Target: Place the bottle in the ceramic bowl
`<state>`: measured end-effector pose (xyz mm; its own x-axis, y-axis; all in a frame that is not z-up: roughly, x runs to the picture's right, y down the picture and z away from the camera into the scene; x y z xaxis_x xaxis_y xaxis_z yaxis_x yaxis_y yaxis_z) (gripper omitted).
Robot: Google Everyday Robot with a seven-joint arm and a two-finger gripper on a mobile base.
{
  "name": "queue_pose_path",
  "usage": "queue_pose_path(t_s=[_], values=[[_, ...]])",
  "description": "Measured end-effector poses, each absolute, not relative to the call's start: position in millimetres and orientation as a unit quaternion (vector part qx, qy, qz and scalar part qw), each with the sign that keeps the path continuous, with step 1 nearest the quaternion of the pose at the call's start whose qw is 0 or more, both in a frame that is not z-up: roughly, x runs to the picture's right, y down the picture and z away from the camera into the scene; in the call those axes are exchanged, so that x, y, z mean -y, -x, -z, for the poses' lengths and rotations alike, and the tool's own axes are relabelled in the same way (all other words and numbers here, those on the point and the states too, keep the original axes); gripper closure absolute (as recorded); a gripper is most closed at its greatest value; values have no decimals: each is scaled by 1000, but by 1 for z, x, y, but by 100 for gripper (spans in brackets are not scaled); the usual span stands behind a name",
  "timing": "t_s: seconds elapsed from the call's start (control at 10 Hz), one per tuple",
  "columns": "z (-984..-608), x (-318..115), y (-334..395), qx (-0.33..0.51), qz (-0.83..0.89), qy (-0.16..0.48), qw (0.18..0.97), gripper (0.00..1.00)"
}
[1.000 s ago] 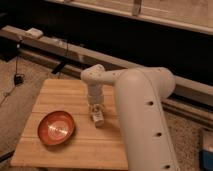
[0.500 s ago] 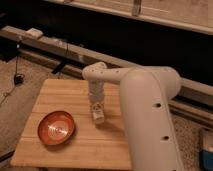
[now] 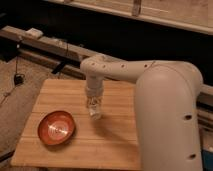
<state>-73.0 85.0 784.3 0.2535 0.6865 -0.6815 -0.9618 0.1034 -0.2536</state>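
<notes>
White arm (image 3: pixel 165 100) over a pale wooden table (image 3: pixel 120 145).
The ceramic bowl (image 3: pixel 56 128), glossy orange-red with a paler centre and a dark rim, sits near the table's front corner, at the view's left. Well apart from it, at mid-table, the gripper (image 3: pixel 94 106) points down, its jaws almost shut.

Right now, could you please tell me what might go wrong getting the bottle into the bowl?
A weak hold could let the bottle tip or slip. The ceramic bowl is shallow and lies near the front edge of the wooden table; a clumsy drop might bounce out or shove it.
</notes>
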Motion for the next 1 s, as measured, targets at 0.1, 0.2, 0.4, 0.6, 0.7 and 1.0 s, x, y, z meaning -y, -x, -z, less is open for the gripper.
queue_pose_path(t_s=[0.1, 0.2, 0.4, 0.6, 0.7, 1.0], values=[[-769, -78, 88, -186, -569, 339, 726, 100], [-759, -75, 105, -174, -560, 340, 735, 100], [-745, -78, 151, -147, -526, 350, 761, 100], [-741, -88, 184, -127, -492, 365, 780, 100], [-744, -94, 193, -121, -477, 374, 786, 100], [-751, -111, 203, -113, -451, 395, 792, 98]])
